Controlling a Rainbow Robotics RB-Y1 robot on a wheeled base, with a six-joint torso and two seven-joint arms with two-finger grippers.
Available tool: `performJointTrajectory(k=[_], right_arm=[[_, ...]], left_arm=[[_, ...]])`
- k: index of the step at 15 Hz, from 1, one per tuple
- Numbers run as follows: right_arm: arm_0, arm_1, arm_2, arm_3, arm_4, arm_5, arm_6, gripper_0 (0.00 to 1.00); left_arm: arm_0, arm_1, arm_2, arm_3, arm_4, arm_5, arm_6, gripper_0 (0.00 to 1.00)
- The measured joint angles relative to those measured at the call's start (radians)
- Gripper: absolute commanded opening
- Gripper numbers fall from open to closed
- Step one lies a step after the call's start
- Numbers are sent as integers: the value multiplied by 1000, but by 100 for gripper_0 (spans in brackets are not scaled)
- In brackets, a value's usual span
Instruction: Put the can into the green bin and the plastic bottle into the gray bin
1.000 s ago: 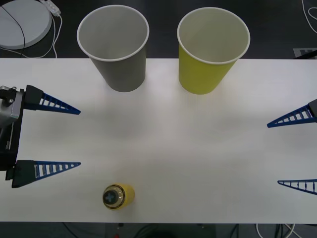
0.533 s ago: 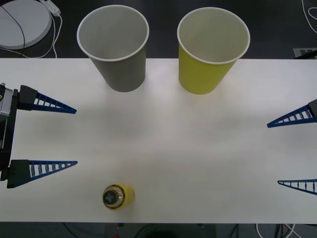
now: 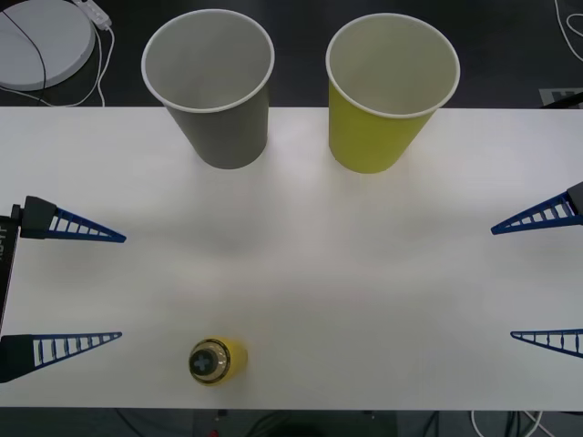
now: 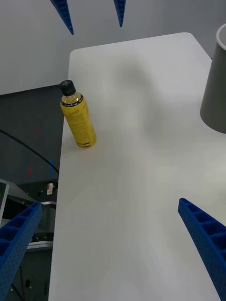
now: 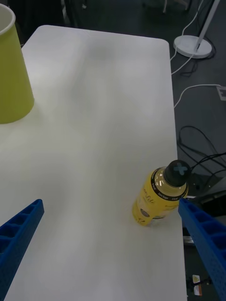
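From above, the plastic bottle shows mainly its dark cap, near the tabletop's front edge; the right wrist view shows it upright, label readable. The gray bin and green bin stand empty at the back. The left gripper and right gripper hover at the sides, jaws wide apart, holding nothing.
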Motion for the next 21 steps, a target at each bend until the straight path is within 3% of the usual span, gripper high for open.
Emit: performJointTrajectory(k=[6,12,15,21], right_arm=[[0,0,0,0,0,0,0,100],[0,0,0,0,0,0,0,100],[0,0,0,0,0,0,0,100],[0,0,0,0,0,0,0,100]], left_arm=[[100,-1,0,38,4,-10,-161,100],[107,-36,-2,191,24,-153,-332,100],[106,-74,-10,235,26,-201,-362,100],[41,-109,-148,323,26,-199,-447,100]])
